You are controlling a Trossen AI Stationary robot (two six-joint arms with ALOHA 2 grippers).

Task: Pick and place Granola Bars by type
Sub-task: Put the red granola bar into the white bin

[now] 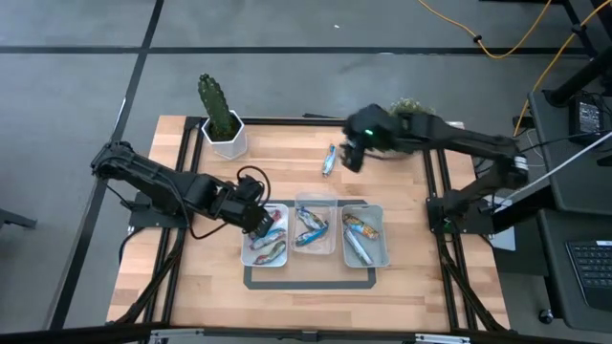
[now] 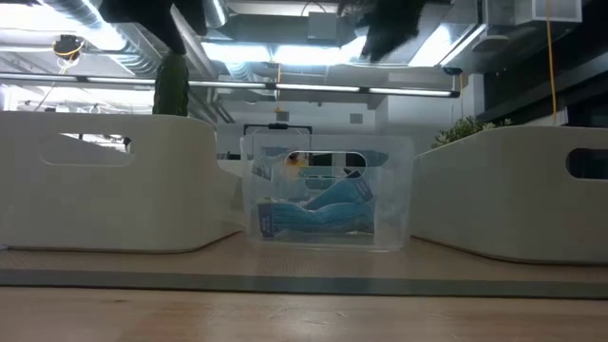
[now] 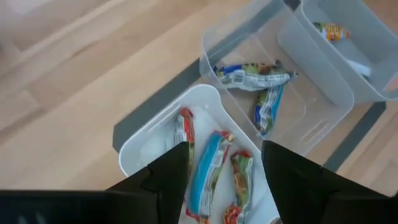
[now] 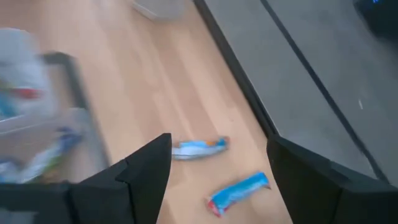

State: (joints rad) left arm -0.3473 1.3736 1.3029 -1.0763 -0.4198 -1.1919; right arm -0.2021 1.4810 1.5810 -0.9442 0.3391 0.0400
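Observation:
Two blue granola bars lie loose on the wooden table near its far edge, but only one shows in the high view. My right gripper is open above them and holds nothing; in the high view it is just right of the one that shows. My left gripper is open and empty over the left white tray, which holds three bars. The middle clear tray holds two bars. The right tray holds bars too.
The three trays stand side by side inside a dark taped frame at the table's middle. A cactus in a white pot stands at the far left and a small plant at the far right. Bare wood lies left of the trays.

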